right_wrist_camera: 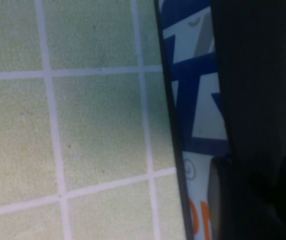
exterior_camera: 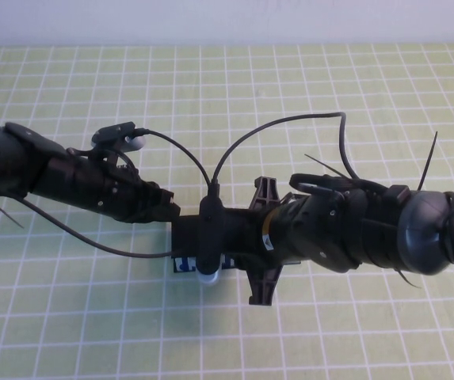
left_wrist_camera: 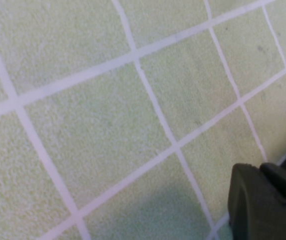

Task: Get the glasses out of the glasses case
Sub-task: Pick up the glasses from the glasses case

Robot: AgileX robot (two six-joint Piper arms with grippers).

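Observation:
The glasses case lies at the middle of the mat, mostly hidden under my two arms. In the high view only the left end of its black top and a strip of its white, blue-printed side (exterior_camera: 184,264) show. In the right wrist view that side (right_wrist_camera: 195,100) shows its blue and orange-red print up close. My right gripper (exterior_camera: 225,236) reaches in from the right, over the case, and appears as a dark shape (right_wrist_camera: 242,200) against the printed side. My left gripper (exterior_camera: 163,209) comes in from the left to the case's far left corner and shows as a dark shape (left_wrist_camera: 262,205) low over the mat. The glasses are hidden.
A green mat with a white grid (exterior_camera: 227,87) covers the table. Black cables (exterior_camera: 290,123) loop above both wrists. The right arm's camera bracket (exterior_camera: 265,194) stands across the case. Bare mat lies on all sides.

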